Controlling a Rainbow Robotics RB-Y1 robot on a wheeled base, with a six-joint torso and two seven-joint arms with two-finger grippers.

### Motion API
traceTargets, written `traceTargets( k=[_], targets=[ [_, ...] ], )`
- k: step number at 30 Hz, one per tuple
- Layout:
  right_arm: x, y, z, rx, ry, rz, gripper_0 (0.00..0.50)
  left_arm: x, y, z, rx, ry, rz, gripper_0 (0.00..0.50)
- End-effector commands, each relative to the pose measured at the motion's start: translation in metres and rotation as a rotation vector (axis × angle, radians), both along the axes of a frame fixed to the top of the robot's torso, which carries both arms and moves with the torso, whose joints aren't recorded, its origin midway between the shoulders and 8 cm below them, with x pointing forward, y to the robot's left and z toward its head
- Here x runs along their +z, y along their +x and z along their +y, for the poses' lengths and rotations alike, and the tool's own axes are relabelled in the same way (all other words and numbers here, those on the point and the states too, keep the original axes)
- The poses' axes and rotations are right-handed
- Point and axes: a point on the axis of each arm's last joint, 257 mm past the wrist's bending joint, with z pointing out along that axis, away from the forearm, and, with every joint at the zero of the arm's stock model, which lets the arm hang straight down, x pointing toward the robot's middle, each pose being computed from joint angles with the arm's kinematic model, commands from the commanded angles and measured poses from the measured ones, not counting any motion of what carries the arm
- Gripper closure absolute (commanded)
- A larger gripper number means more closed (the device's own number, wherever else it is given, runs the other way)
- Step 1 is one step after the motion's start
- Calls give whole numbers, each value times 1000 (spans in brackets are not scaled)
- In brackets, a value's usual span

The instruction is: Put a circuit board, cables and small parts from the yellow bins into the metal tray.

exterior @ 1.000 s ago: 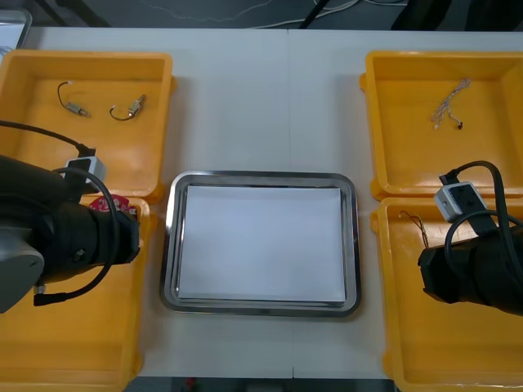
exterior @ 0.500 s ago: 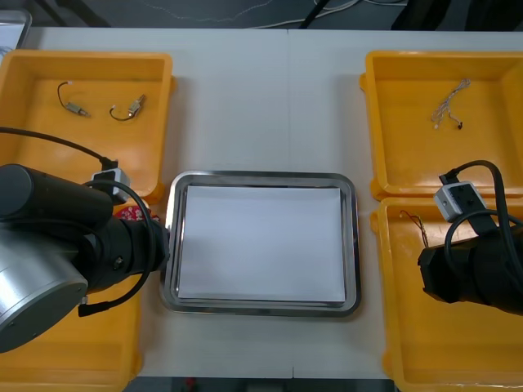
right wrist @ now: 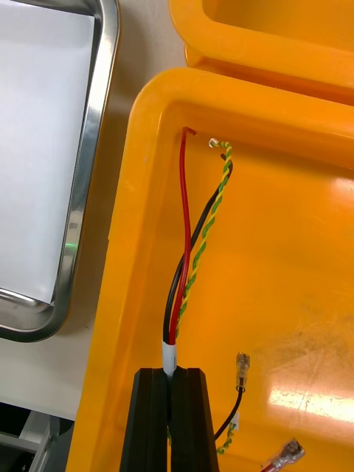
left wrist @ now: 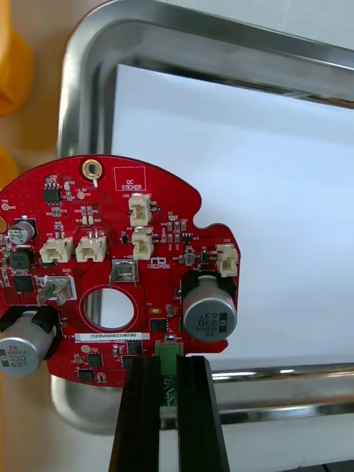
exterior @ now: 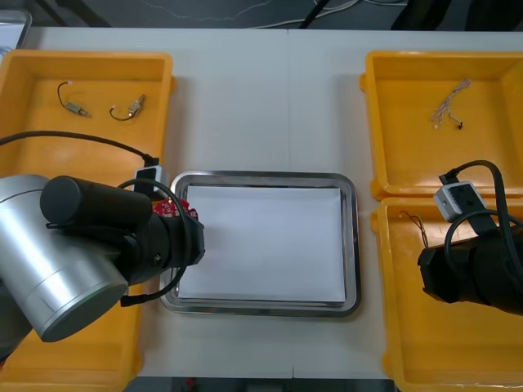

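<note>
My left gripper is shut on the green connector at the edge of a round red circuit board. It holds the board above the left rim of the metal tray, which is white inside. From the front, the board peeks out past the left arm at the tray's left side. My right gripper is held high over the near right yellow bin, shut on the white-sleeved end of a red and yellow cable held up off the bin floor.
Two short black cables lie in the far left bin. A thin pale twisted cable lies in the far right bin. More loose cable ends lie beside the right fingers.
The left arm has swung right from the near left bin, carrying the circuit board to the tray's left edge. The right arm has not moved.
</note>
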Motion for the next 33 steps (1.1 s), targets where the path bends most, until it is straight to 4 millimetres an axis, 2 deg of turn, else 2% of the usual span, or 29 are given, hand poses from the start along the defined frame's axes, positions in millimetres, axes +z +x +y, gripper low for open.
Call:
traceTargets(
  k=[1, 10, 15, 21, 26, 33],
  targets=[
    [11, 1, 7, 83, -44, -37, 500, -1, 8, -11, -15, 7, -27, 500],
    [11, 1, 7, 83, -44, -37, 500, -22, -5, -33, -77, 33, 21, 500],
    [11, 1, 7, 83, -44, -37, 500, -29, -6, -45, -89, 36, 39, 500],
    [11, 1, 7, 83, -44, -37, 500, -44, -1, -46, -83, 64, 67, 500],
    [11, 1, 7, 83, -44, -37, 500, -57, 5, -55, -85, 39, 65, 500],
    [11, 1, 7, 83, -44, -37, 500, -64, -4, -53, -85, 54, 95, 500]
  ],
)
